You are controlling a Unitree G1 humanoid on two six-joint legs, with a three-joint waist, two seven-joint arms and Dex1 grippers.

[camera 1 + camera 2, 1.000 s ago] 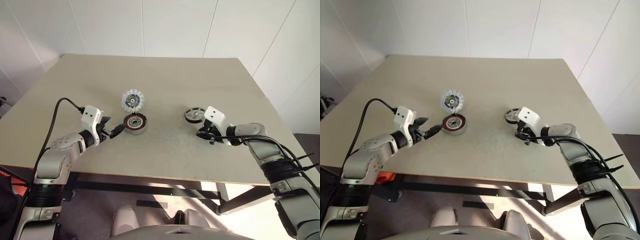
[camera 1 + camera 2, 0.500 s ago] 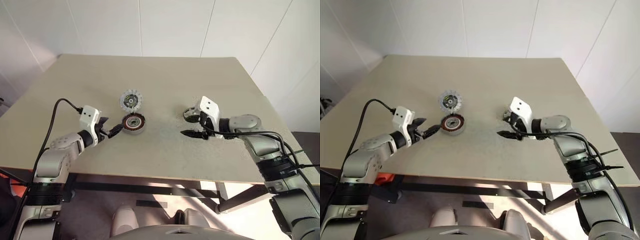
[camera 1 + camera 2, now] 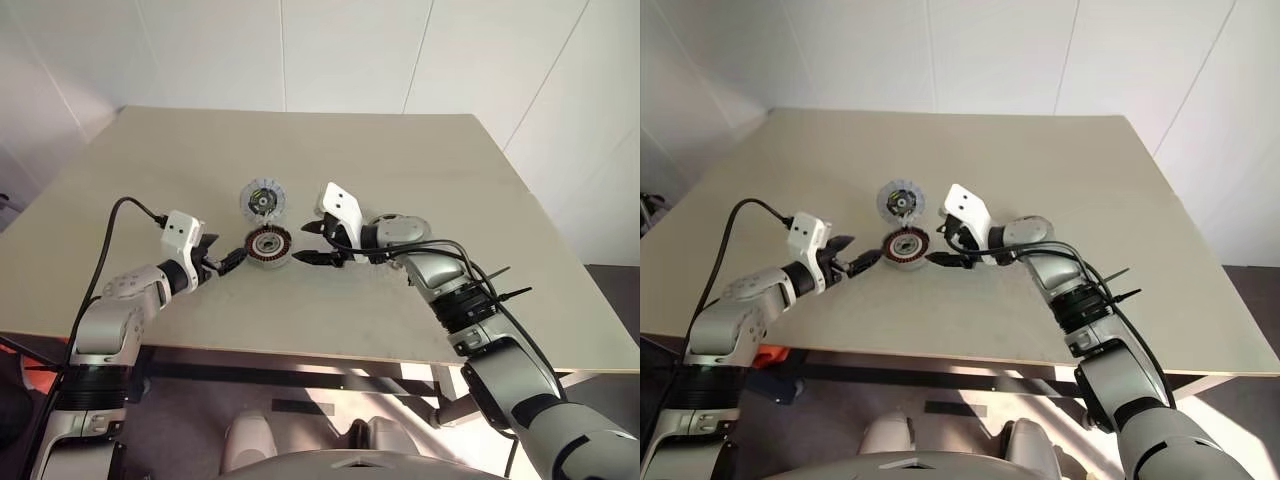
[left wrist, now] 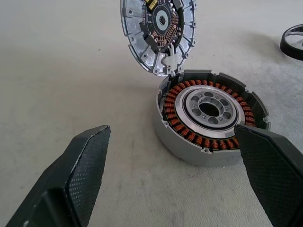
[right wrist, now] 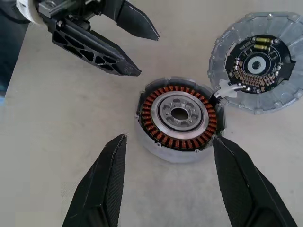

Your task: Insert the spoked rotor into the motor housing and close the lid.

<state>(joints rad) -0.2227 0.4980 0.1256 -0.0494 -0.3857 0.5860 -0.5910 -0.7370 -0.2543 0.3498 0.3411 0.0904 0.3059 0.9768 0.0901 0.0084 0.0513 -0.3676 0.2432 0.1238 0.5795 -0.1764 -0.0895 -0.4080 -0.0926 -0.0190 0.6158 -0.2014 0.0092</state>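
Observation:
The motor housing, a grey ring with copper windings, lies on the table with its lid hinged open behind it. My left gripper is open on the housing's left side, its fingers apart and low to the table. From the right, my right gripper points at the housing, open and empty, with its fingertips spread about as wide as the housing. The spoked rotor is a black ring lying on the table beyond the housing; in the eye views my right arm covers it.
The beige table stretches bare behind and to the right of the parts. Its front edge runs just below both arms. A black cable loops from my left wrist.
My right arm has swung left and slightly up, away from the rotor to the housing's right side, and its jaws have opened wider. The rotor stayed on the table. The left arm is still.

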